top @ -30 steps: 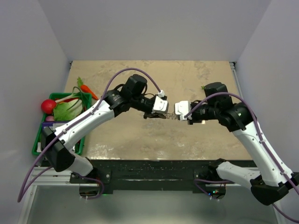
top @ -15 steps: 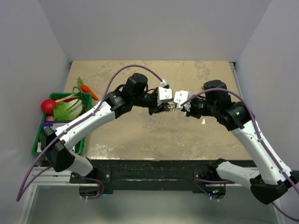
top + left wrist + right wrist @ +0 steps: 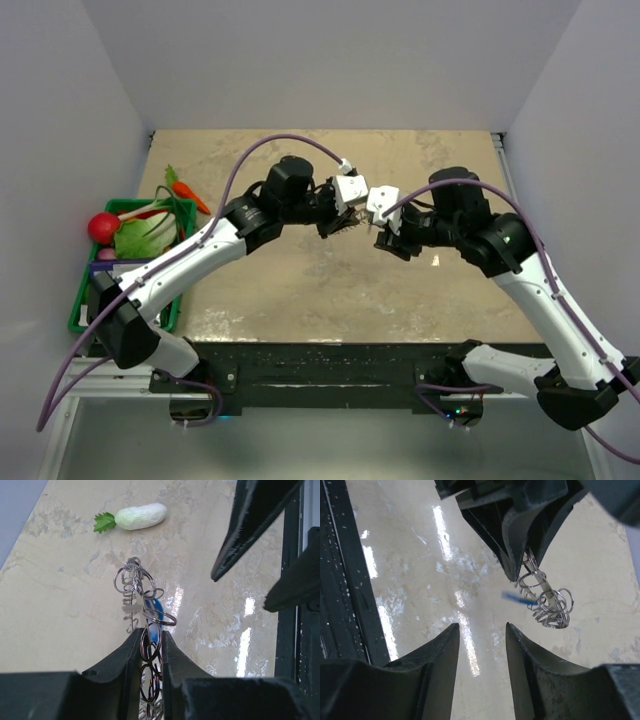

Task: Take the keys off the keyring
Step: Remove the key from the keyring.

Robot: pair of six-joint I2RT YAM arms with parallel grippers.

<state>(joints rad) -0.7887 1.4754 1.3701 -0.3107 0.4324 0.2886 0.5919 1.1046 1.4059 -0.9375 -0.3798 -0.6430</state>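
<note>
The keyring point(image 3: 140, 580) is a grey chain of linked metal loops. My left gripper point(image 3: 150, 635) is shut on its lower loops and holds it above the table. The small key with the blue head point(image 3: 156, 609) hangs among the loops just past the fingertips. In the right wrist view the keyring point(image 3: 551, 605) and the blue key point(image 3: 520, 598) dangle from the left fingers point(image 3: 520, 535). My right gripper point(image 3: 481, 627) is open and empty, a little short of them. From above, the left gripper point(image 3: 348, 220) and right gripper point(image 3: 380, 228) nearly meet over mid-table.
A white radish with green leaves point(image 3: 140, 516) lies on the beige table beyond the keyring. A green basket point(image 3: 85, 290) with vegetables stands at the left edge, with a carrot point(image 3: 188, 193) beside it. The table's black front rail point(image 3: 347, 580) is along the near edge.
Both grippers have moved away from me and closer together. The keyring was stretched between the two; now only the left holds it and the right is open and apart from it.
</note>
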